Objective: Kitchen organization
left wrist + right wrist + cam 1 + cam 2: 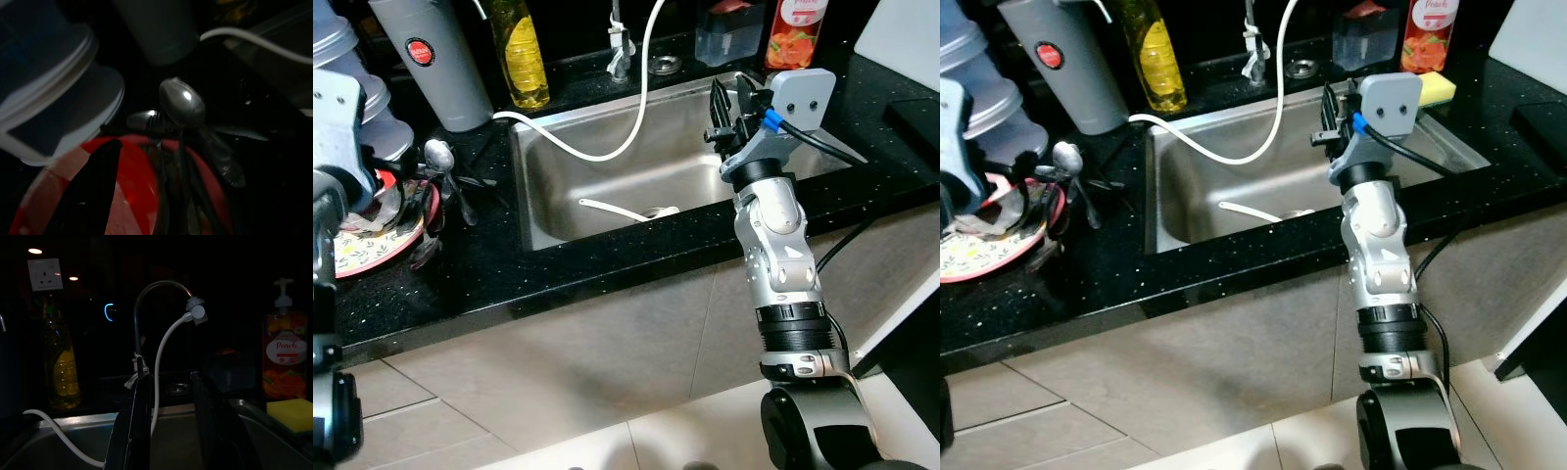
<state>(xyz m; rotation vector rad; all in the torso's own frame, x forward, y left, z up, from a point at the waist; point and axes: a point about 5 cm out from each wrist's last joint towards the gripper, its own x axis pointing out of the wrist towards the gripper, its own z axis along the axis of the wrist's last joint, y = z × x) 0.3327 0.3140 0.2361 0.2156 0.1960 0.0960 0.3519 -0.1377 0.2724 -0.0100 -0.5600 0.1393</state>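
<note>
Right gripper [732,110] was raised over the sink [543,211], upper right of centre in the left eye view, fingers apart w/ nothing between them; the right wrist view looked past the two black fingers [133,431] at the tap [149,293], white hose [164,357], soap bottle [285,357] and yellow sponge [292,412]. A piece of white hose [622,209] lay on the sink floor near frame centre, well below the gripper. Left arm sat at the far left edge; left gripper [95,191] hovered over the red-rimmed plate [372,257] at mid-left, one dark finger visible, so can't tell if it was apart or together. On that plate: dark utensils and a spoon [182,100] propped up, bowl end up. Plastic containers [352,88] stacked upper left, grey flask [435,59] and oil bottle [521,49] along the top. Judged step: early sorting, left side approaching the cutlery on the plate, right side idle/staging over the sink. Next move probably calls for lowering the left gripper onto the spoon handle, w/ care since the utensils overlap and the handle is thin and shiny, so slip risk; or the right gripper dropping down for the hose piece, clear of the long hose.
</note>
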